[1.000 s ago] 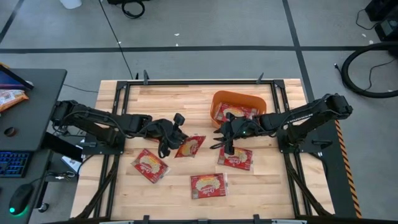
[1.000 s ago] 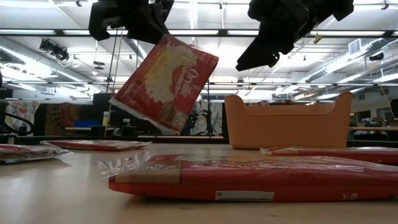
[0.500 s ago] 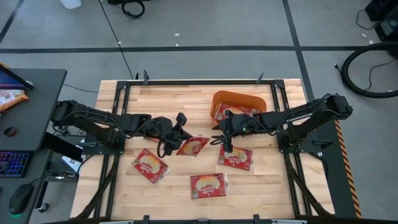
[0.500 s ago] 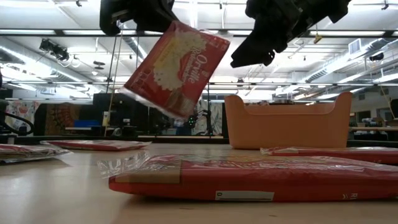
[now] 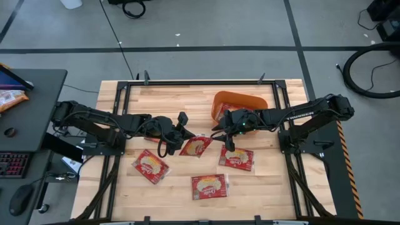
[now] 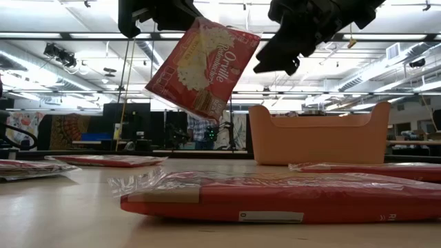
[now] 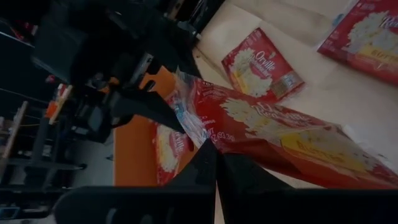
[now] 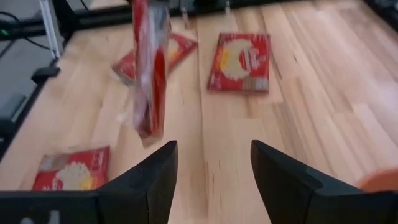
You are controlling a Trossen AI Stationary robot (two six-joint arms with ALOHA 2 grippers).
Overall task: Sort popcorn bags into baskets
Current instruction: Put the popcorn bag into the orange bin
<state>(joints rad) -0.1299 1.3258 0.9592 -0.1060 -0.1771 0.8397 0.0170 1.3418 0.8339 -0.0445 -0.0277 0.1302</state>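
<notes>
My left gripper is shut on one red popcorn bag and carries it in the air over the middle of the table. In the low view the bag hangs tilted. My right gripper is open and touches nothing, hovering just right of that bag and near the orange tub. The tub stands at the far right and has red bags lying in it. In the right wrist view the carried bag shows edge-on ahead of the open fingers. My left gripper pinches the bag between its two fingers at its upper edge near a corner, coming level from the table's left. The bag is lifted clear of the table and hangs tilted below and beyond the fingers, its printed face turned toward the near side.
Four more red bags lie flat on the wood: one near left, one near the middle front, one below the right gripper, and one partly under the left arm. A desk with a keyboard stands left of the table. A black frame edges the table.
My left gripper has carried the bag toward the table's right, nearer the tub, and a little higher, keeping its hold. The bag has stayed tilted and swung slightly. My right gripper has stayed nearly in place and opened a little wider.
</notes>
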